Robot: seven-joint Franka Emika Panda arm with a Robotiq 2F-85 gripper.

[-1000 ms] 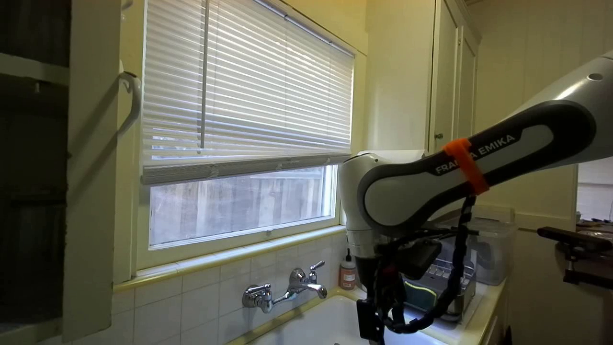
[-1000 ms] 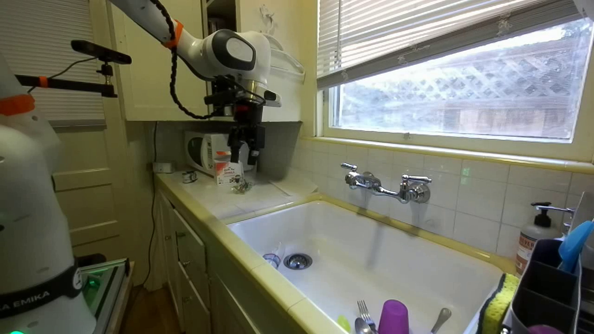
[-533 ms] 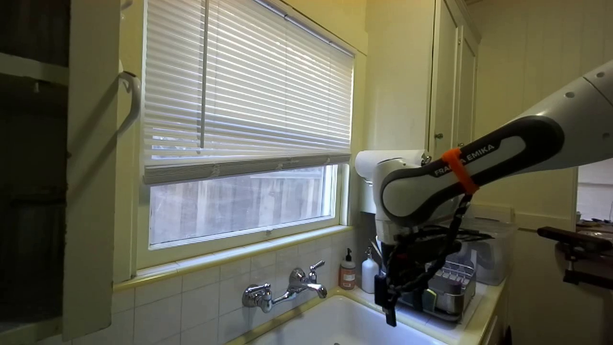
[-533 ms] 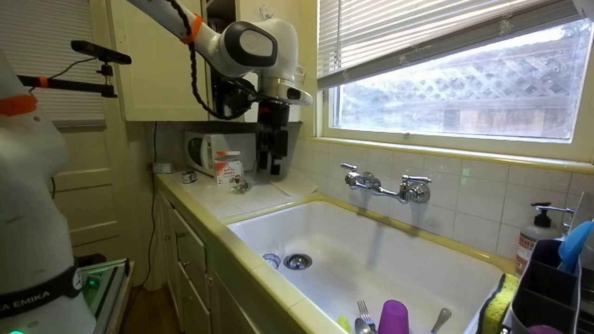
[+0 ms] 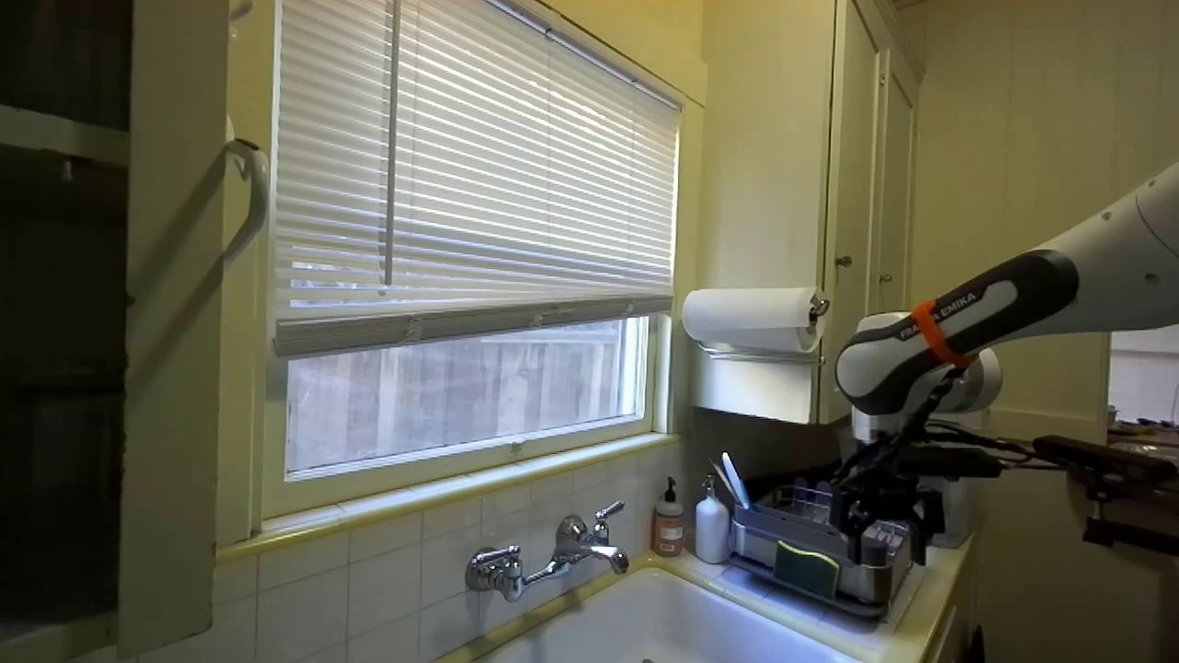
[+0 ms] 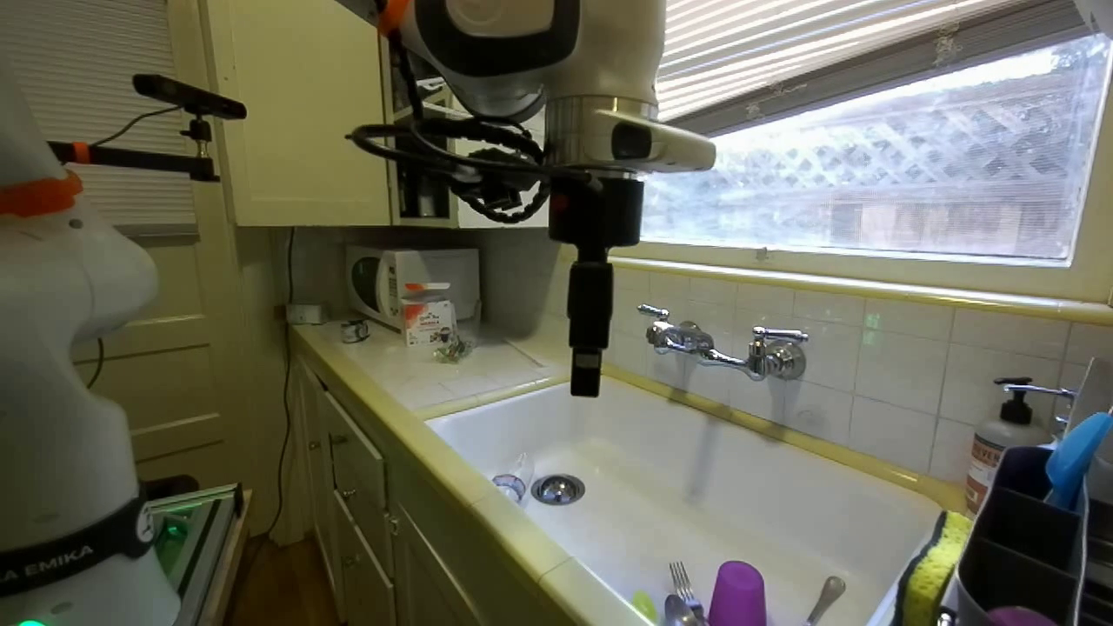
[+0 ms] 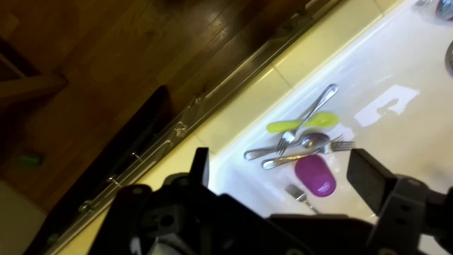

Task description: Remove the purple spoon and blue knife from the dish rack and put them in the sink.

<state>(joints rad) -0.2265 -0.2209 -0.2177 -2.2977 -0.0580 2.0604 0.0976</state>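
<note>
The dish rack [image 5: 801, 557] stands on the counter past the sink's end. In an exterior view its dark utensil holder [image 6: 1022, 543] shows at the lower right. A blue utensil [image 6: 1078, 456] stands upright in it; only its blue upper part shows. A purple patch [image 6: 1022, 617] shows at the frame's lower edge; I cannot tell whether it is the purple spoon. The cream-white sink [image 6: 626, 435] lies below my gripper [image 6: 586, 382]. In the wrist view my gripper [image 7: 279, 159] is open and empty, its fingers wide apart high above the sink's front corner.
In the sink lie a purple cup [image 7: 315, 175], a lime spoon [image 7: 322, 119] and several metal utensils. A chrome faucet [image 6: 726, 352] juts from the wall. A sponge [image 6: 935, 569] hangs at the rack's side. Soap bottles [image 5: 711, 529] stand beside the rack. A paper-towel roll [image 5: 751, 318] hangs above.
The arm has moved along the sink from the microwave side toward the dish rack. The gripper has turned about its vertical axis. The utensils in the sink and rack have not moved.
</note>
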